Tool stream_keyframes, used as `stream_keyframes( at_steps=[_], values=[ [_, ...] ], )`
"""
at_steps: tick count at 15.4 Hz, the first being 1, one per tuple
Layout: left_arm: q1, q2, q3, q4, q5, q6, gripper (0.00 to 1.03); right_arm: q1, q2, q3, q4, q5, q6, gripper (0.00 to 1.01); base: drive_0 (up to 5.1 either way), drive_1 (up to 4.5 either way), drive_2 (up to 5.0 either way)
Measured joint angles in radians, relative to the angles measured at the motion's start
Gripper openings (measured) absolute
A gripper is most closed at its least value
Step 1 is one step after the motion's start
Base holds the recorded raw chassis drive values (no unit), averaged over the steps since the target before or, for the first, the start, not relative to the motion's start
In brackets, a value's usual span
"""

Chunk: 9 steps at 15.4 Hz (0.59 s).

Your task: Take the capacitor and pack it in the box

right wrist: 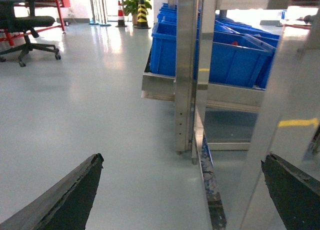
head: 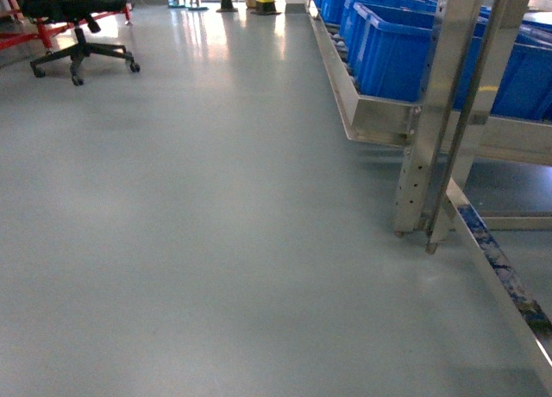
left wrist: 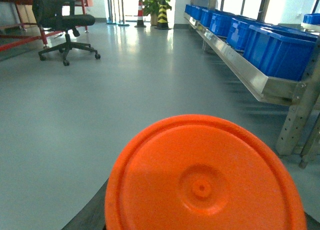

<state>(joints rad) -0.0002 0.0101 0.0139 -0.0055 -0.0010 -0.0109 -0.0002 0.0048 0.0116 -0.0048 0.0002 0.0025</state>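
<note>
Right up against the left wrist camera sits a round orange capacitor, filling the lower half of that view and covering most of the left gripper, whose jaws stand partly open, most likely holding the capacitor. Across on the right wrist view, the right gripper [right wrist: 187, 200] has its two dark fingers [right wrist: 70, 195] spread wide, with only grey floor [head: 216, 242] between them. The pale pink tub does not show in any view. Beyond are a steel rack [head: 431, 112] carrying big blue plastic bins [head: 397, 52] and a black office chair [head: 73, 17] far off. Judging by this, nothing is packed yet; only boxing appears to remain.
</note>
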Motion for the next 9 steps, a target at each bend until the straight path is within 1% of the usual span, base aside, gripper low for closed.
stream_keyframes(
  at_steps=[9],
  values=[
    [0.000,0.000,0.000,-0.002,0.001,0.000,0.44,0.000,0.000,0.000,-0.001,0.000,0.000,0.98,-5.0,2.44,2.4]
  ],
)
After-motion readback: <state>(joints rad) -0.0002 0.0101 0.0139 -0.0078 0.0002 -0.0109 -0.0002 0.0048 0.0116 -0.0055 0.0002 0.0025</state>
